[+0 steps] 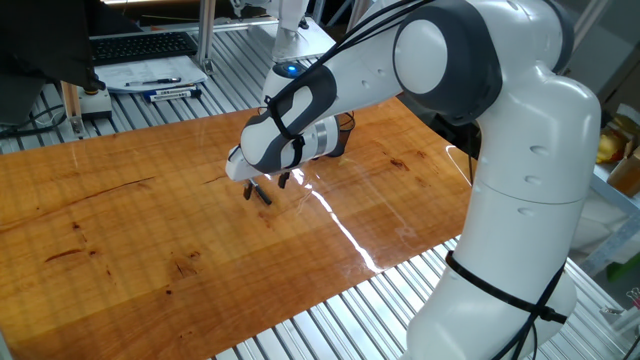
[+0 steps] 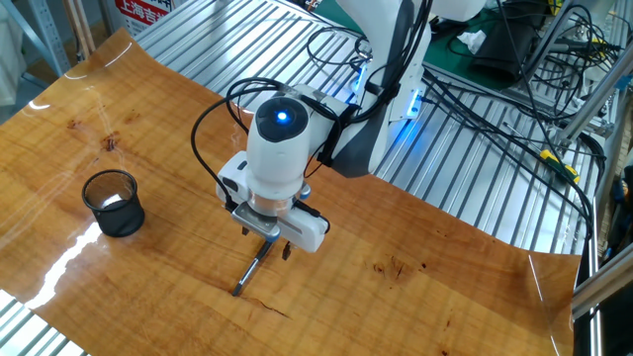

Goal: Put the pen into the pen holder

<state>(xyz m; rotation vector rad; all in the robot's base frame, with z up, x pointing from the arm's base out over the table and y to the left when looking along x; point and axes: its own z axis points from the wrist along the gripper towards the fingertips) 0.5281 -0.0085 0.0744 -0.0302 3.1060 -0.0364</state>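
While the gripper (image 1: pixel 266 186) hangs low over the wooden table (image 1: pixel 120 230), its fingers are spread apart. From the other side, the pen (image 2: pixel 251 273) lies flat beneath them, well apart from the mesh cup (image 2: pixel 114 203).

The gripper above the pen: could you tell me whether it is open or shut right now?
Open. The gripper has its two fingers spread, one on each side of the pen, which lies flat on the table.
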